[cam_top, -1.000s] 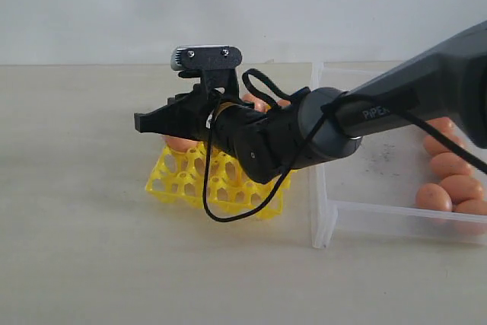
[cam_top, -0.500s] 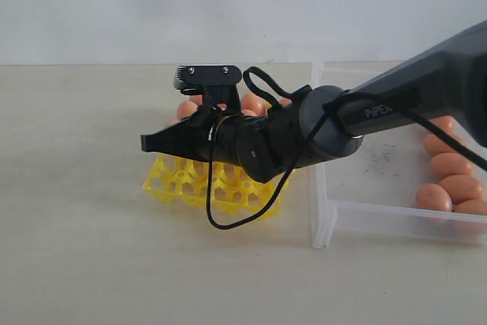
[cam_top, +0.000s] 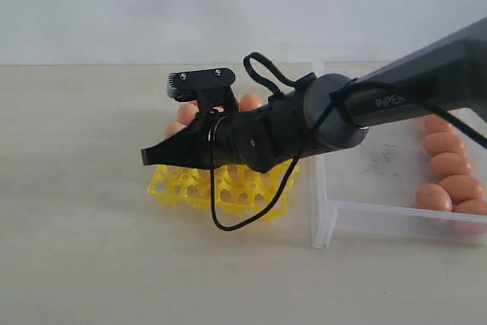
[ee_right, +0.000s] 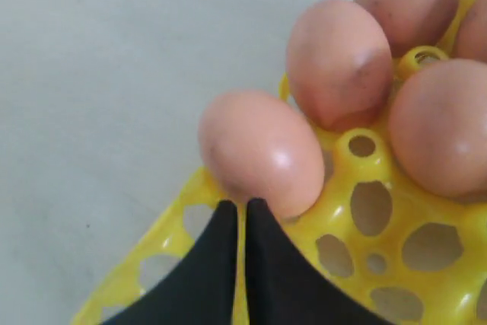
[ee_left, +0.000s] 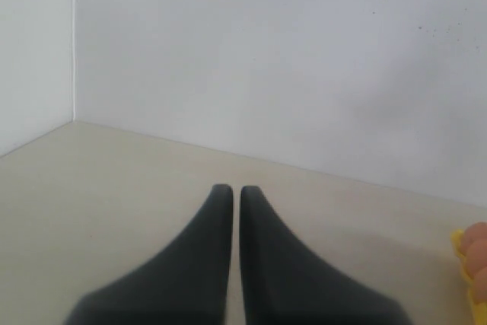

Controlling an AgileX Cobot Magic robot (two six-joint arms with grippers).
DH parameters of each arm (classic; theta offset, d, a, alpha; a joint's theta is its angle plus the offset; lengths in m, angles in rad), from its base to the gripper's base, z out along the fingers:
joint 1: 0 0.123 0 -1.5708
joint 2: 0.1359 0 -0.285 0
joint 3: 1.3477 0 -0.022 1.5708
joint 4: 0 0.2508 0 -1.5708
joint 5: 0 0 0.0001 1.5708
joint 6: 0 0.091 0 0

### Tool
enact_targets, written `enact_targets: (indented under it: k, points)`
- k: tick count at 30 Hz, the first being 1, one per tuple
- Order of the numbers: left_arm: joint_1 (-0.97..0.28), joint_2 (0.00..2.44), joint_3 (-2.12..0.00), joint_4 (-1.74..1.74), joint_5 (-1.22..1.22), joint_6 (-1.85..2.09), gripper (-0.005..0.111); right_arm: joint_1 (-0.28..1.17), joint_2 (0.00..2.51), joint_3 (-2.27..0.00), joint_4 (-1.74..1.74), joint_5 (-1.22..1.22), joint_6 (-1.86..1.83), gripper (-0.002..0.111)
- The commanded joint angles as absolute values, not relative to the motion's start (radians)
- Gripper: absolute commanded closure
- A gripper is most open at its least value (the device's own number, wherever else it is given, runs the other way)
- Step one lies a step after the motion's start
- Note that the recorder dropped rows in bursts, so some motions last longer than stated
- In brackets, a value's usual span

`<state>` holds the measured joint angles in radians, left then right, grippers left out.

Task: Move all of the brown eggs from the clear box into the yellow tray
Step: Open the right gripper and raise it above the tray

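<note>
The yellow tray (cam_top: 190, 189) lies on the table left of the clear box (cam_top: 323, 215). Several brown eggs (ee_right: 259, 150) sit in its cups, and some show behind the arm (cam_top: 188, 112). My right gripper (cam_top: 146, 156) reaches across over the tray's front part, shut and holding nothing. In the right wrist view its tips (ee_right: 243, 205) point at the lower edge of the corner egg; whether they touch it I cannot tell. More brown eggs (cam_top: 449, 144) lie along the box's right side. My left gripper (ee_left: 229, 190) is shut over bare table.
The tray's edge (ee_left: 459, 243) with three eggs (ee_left: 479, 245) shows at the border of the left wrist view. A black cable loop (cam_top: 228, 222) hangs from the right arm in front of the tray. A white wall stands behind the table.
The right gripper's tips have dropped lower toward the tray, still shut. Eggs behind the arm are still in view. The tray now sits slightly farther right.
</note>
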<state>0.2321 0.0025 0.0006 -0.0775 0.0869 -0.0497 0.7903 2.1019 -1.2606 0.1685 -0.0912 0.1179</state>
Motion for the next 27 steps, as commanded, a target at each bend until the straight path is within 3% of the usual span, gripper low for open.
enact_targets:
  k: [1,3,7,11,27]
  points:
    - [0.234,0.0,0.0,-0.086,0.076,-0.059,0.103,0.836,1.963,-1.257,0.163,-0.115,-0.009,0.108]
    - [0.234,0.0,0.0,-0.086,0.076,-0.059,0.103,0.832,1.937,-1.291,0.191,-0.092,0.013,0.108]
    - [0.234,0.0,0.0,-0.086,0.076,-0.059,0.103,0.772,2.044,-1.514,0.213,0.246,0.019,0.108]
    - [0.234,0.0,0.0,-0.086,0.076,-0.059,0.103,0.768,2.157,-1.683,0.215,0.416,-0.01,0.108]
    - [0.234,0.0,0.0,-0.086,0.076,-0.059,0.103,0.768,2.227,-1.737,0.143,0.504,0.006,0.108]
